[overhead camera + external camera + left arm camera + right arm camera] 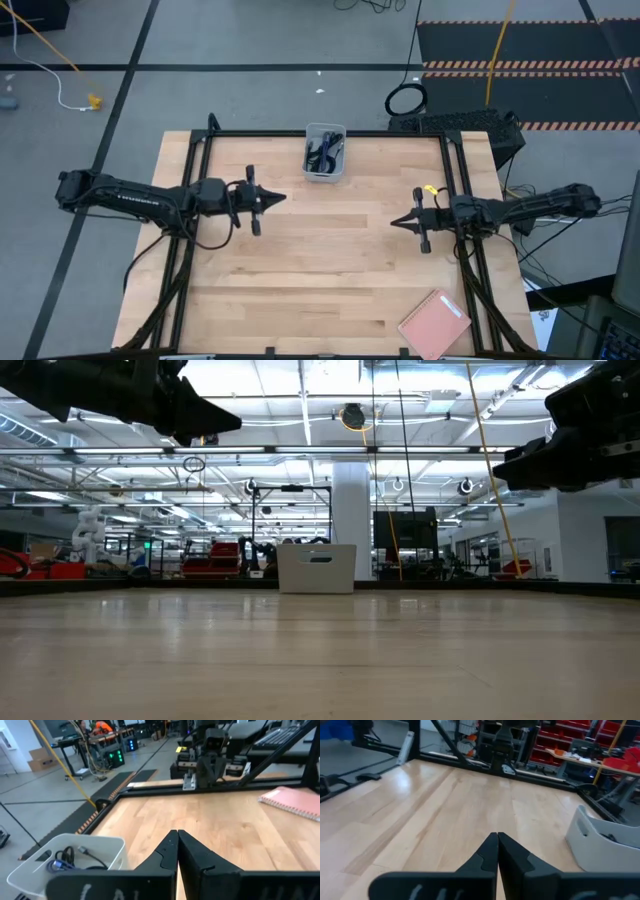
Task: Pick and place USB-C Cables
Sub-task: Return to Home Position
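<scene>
The USB-C cables lie inside a small white bin standing near the table's far edge; in the left wrist view black cables and a blue-purple one show in the bin. My left gripper hovers shut above the table's left half, pointing right. My right gripper hovers shut above the right half, pointing left. Both are raised well off the tabletop in the low view, left gripper, right gripper. Their shut fingertips show in the wrist views.
A pink spiral notebook lies at the table's near right corner. A black frame runs along the table's far, left and right sides. The wooden tabletop between the arms is bare. A keyboard sits beyond the near right corner.
</scene>
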